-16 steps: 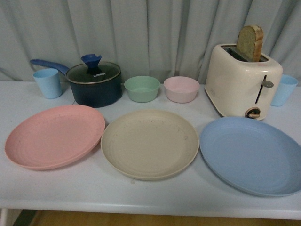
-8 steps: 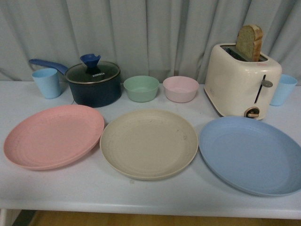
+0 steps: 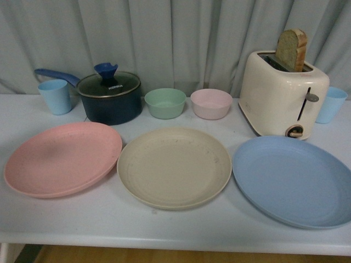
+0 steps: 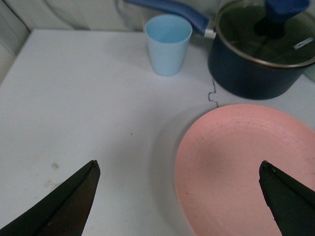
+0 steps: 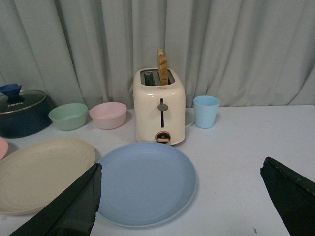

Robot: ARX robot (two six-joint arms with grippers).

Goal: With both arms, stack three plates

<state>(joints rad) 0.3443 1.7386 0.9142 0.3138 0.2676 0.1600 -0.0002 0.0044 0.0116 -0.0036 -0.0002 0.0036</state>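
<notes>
Three plates lie in a row on the white table: a pink plate point(image 3: 63, 158) at left, a beige plate point(image 3: 174, 166) in the middle, a light blue plate point(image 3: 293, 179) at right. None overlaps another. Neither arm shows in the front view. My left gripper point(image 4: 179, 164) hangs open above the table, straddling the outer edge of the pink plate point(image 4: 246, 167). Open too, my right gripper point(image 5: 182, 167) hovers short of the blue plate point(image 5: 142, 182), with the beige plate point(image 5: 42, 172) beside it. Both hold nothing.
Behind the plates stand a light blue cup point(image 3: 55, 96), a dark blue lidded pot point(image 3: 109, 97), a green bowl point(image 3: 165, 103), a pink bowl point(image 3: 211, 103), a cream toaster point(image 3: 282, 93) with bread in it, and another blue cup point(image 3: 330, 104). A grey curtain hangs behind.
</notes>
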